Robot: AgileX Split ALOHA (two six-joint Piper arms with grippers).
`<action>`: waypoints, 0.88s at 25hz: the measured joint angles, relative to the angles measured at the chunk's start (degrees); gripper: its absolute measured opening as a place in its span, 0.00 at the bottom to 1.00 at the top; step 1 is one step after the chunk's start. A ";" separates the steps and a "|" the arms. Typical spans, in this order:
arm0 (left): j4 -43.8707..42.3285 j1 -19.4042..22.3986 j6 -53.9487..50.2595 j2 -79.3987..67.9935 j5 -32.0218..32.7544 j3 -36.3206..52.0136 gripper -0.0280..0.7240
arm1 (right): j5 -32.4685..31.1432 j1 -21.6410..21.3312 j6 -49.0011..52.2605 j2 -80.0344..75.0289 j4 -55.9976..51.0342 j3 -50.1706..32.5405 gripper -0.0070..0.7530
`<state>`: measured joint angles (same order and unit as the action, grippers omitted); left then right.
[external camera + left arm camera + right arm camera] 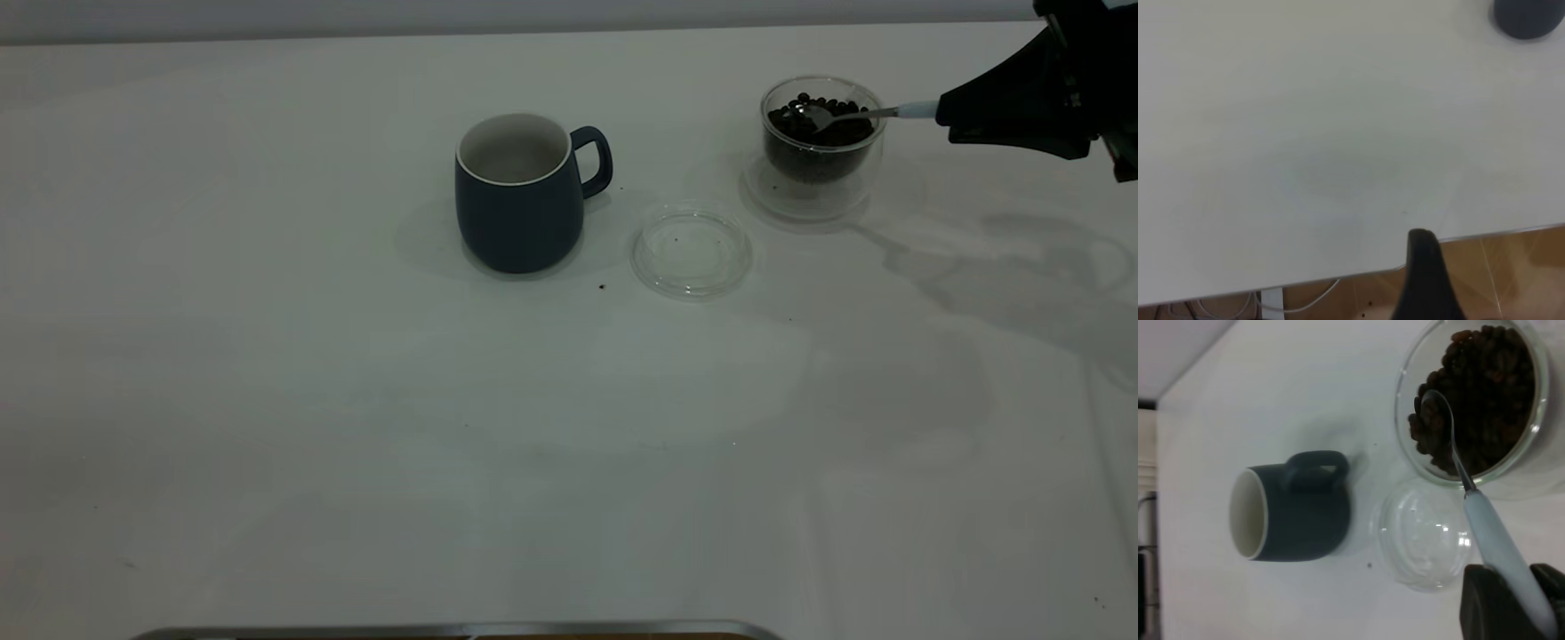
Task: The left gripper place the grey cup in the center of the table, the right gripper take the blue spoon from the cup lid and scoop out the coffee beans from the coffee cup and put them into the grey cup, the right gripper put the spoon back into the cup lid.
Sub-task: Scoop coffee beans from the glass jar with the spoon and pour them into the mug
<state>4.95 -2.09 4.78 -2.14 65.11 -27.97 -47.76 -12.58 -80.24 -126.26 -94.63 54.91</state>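
Exterior overhead; wrist views sharing mug (520,200)

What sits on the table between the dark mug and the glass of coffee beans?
The empty cup lid, seen in the exterior view, lies between the grey cup and the coffee cup, slightly nearer the camera.

A large white table (356,427) fills nearly the whole exterior view, matte and marked by a few tiny dark specks. Soft grey shadows lie across its right side. Along the far edge runs a pale grey wall (533,13). In the left wrist view, beyond the table's edge, a brownish floor (1511,267) shows, with thin white cables (1305,303) lying on it.
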 joint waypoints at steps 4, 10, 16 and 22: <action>0.00 0.00 0.00 0.00 0.00 0.00 0.82 | -2.89 -0.55 0.17 -2.04 -1.88 0.06 0.16; 0.00 0.00 0.00 0.00 0.00 0.00 0.82 | -5.46 -1.82 0.29 -3.93 -3.52 0.11 0.16; 0.00 0.00 0.00 0.00 0.00 0.00 0.82 | -9.78 -4.19 1.26 -4.71 -4.23 0.11 0.16; -0.04 0.00 0.00 0.00 0.00 0.00 0.82 | -14.25 -5.52 1.63 -4.82 -4.29 0.11 0.16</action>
<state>4.91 -2.09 4.78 -2.14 65.11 -27.97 -62.01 -18.10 -78.61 -131.09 -98.91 55.01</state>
